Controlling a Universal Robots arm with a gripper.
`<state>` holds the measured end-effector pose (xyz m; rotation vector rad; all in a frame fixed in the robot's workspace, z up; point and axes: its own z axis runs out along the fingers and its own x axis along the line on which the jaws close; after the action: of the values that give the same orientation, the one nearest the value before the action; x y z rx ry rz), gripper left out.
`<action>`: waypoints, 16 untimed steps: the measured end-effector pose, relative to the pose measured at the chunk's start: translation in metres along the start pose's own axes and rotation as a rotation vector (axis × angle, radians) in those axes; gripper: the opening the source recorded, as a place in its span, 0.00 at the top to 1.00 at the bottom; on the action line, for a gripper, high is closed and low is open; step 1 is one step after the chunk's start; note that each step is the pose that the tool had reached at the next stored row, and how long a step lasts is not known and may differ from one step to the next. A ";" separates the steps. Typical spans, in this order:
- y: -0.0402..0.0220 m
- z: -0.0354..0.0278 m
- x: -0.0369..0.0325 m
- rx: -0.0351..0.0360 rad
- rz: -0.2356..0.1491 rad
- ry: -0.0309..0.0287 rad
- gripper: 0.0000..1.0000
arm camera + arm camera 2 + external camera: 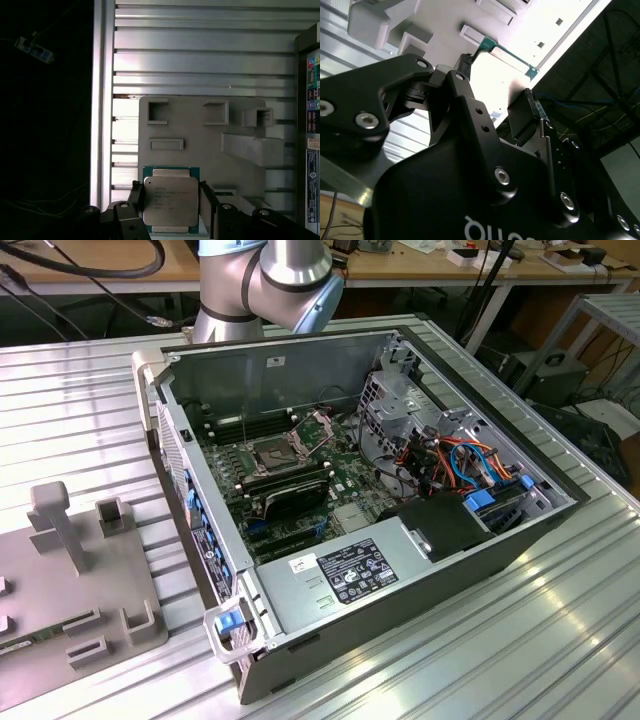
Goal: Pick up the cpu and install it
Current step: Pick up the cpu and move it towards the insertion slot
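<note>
Over the grey fixture plate, first wrist view: the gripper is clamped across the cpu, with one of its fingers against each of two opposite edges and no gap that you can make out. The cpu sits silver face up with a green border round it. It is clear of the plate.

Same view: raised blocks and slots on the plate beyond the cpu, then the ribbed aluminium table. The computer case's port panel stands just beside the plate.

Second wrist view looks along the gripper body. You see the two black fingertips apart with the cpu's bright metal face between them. The cpu's far edge is a thin green strip there.

Exterior view gives you the other end of the job. The open computer case lies on the table with the motherboard exposed. The dark socket has its hinged metal frame tilted up. The fixture plate lies at the exterior view's left of the case, well apart from the socket. The arm's grey joint rises behind the case.
</note>
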<state>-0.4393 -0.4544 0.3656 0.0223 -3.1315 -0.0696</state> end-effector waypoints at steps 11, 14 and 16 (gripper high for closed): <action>0.0002 -0.0043 -0.0001 0.0001 0.000 0.0000 0.45; 0.0002 -0.0043 -0.0019 0.0000 0.000 0.0001 0.45; 0.0001 -0.0043 -0.0039 0.0000 0.000 0.0001 0.45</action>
<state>-0.4353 -0.4544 0.3698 0.0223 -3.1315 -0.0696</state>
